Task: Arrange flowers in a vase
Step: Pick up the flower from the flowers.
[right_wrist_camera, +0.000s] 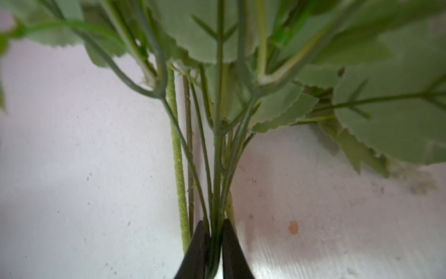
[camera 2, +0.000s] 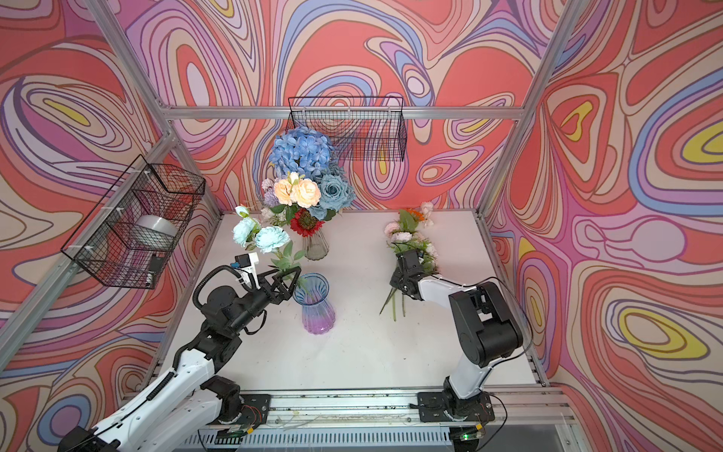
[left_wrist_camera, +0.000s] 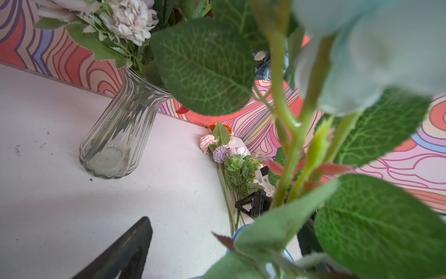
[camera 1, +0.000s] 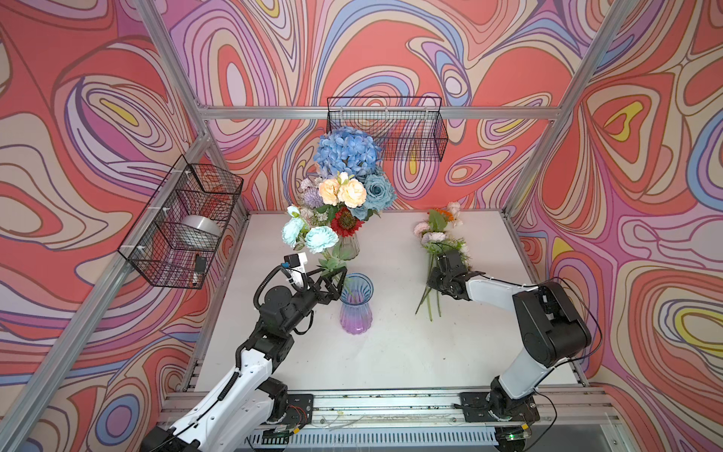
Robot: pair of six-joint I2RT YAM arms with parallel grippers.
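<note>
**Top views.** In both top views you see the left pincer (camera 1: 332, 280) (camera 2: 287, 280) spread wide over the mouth of the blue-to-purple vase (camera 1: 356, 313) (camera 2: 317, 313). This vase stands near the middle of the white surface (camera 1: 391, 352). The stalk of the aqua roses (camera 1: 309, 235) (camera 2: 260, 235) passes between the fingers, and its lower end dips into that vase. Just behind stands the clear vase (camera 1: 349, 248), which holds a bouquet topped by a blue hydrangea (camera 1: 346, 152). Well apart, on the right arm's side, the loose flowers (camera 1: 434, 238) (camera 2: 407, 238) lie flat with their blooms toward the back wall. The right pincer (camera 1: 435, 280) (camera 2: 397, 280) is down on their stalks, and its own body hides its fingers.

**Left wrist view.** One dark finger (left_wrist_camera: 125, 251) of the left pincer shows, apart from the aqua-rose stem (left_wrist_camera: 292, 149). Large leaves hide most of the other finger. You cannot tell whether that hidden finger touches the stem. Beyond are the clear vase (left_wrist_camera: 115, 140) and the loose flowers (left_wrist_camera: 224, 149).

**Right wrist view.** The right pincer (right_wrist_camera: 214, 225) is pressed together on a bundle of thin stems (right_wrist_camera: 217, 169), just above the surface (right_wrist_camera: 72, 169). A thicker fuzzy stem (right_wrist_camera: 177, 157) lies beside the bundle, outside the grip.
</note>
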